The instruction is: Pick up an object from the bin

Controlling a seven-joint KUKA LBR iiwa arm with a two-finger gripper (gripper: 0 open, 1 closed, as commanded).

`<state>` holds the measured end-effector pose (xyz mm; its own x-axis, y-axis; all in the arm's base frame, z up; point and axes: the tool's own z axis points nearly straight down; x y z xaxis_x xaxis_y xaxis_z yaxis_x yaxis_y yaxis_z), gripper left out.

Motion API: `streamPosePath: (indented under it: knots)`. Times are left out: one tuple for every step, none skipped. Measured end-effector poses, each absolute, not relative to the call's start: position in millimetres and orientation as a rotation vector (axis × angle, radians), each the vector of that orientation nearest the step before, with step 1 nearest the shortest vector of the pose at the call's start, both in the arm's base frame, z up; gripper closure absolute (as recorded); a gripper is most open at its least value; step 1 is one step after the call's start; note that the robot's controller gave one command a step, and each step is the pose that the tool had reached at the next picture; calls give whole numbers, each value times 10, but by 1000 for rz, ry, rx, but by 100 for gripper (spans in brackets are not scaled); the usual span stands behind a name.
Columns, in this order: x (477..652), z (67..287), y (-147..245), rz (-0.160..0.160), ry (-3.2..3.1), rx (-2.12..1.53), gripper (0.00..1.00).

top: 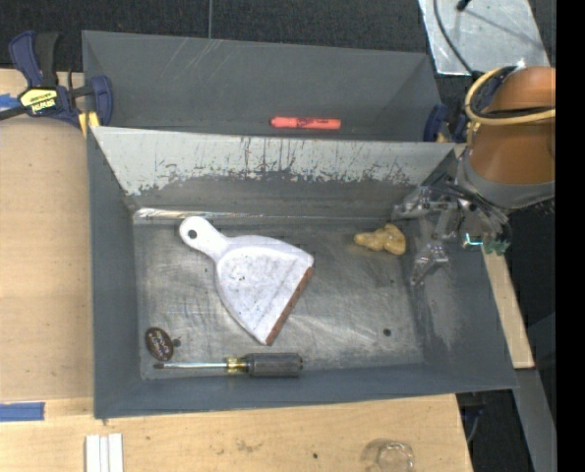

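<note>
Hovering by bin (115,293) right wall: gripper (432,249), apart/together can't tell. Nearest obj = small tan lump (381,240), just view-left of it, near back wall, long axis roughly left-right.

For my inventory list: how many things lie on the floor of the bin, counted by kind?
White dustpan: 1
Screwdriver: 1
Tan lumpy thing: 1
Small dark brown round thing: 1
Total: 4
</note>
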<state>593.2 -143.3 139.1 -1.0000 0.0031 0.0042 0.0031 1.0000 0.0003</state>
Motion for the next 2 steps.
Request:
streamPosePath:
  knots:
    - [5953,1441,-1427,2,-3146,0,0]
    - [6143,894,-1442,0,-3141,-195,0]
